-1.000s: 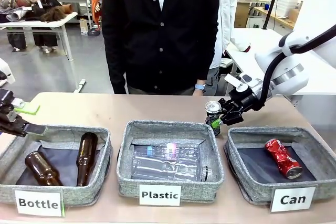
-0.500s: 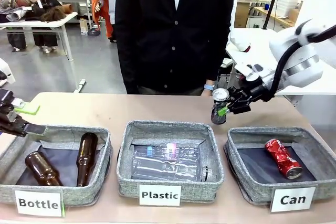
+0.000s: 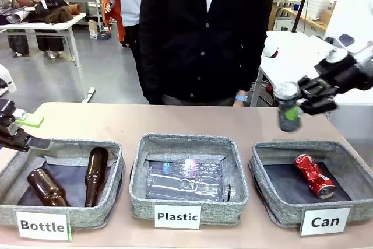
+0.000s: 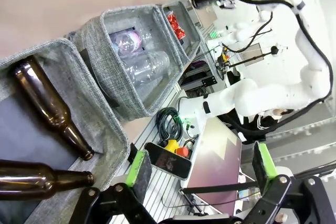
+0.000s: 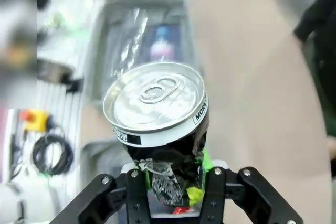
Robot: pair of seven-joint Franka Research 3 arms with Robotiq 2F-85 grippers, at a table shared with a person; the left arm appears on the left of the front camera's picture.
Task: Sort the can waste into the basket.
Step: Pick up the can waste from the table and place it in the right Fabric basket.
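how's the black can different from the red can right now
The black can is held in the air, upright, by the right gripper, above the Can basket's far edge; the red can lies on its side inside that basket. The red can is crumpled; the black can's silver top looks intact. Both are small drink cans.

Worktop [image 3: 175, 122], tan: three grey baskets in a row along near edge: "Bottle" basket [image 3: 17, 170] near-left corner, "Plastic" basket [image 3: 143, 170] centre, "Can" basket [image 3: 265, 199] near-right corner.
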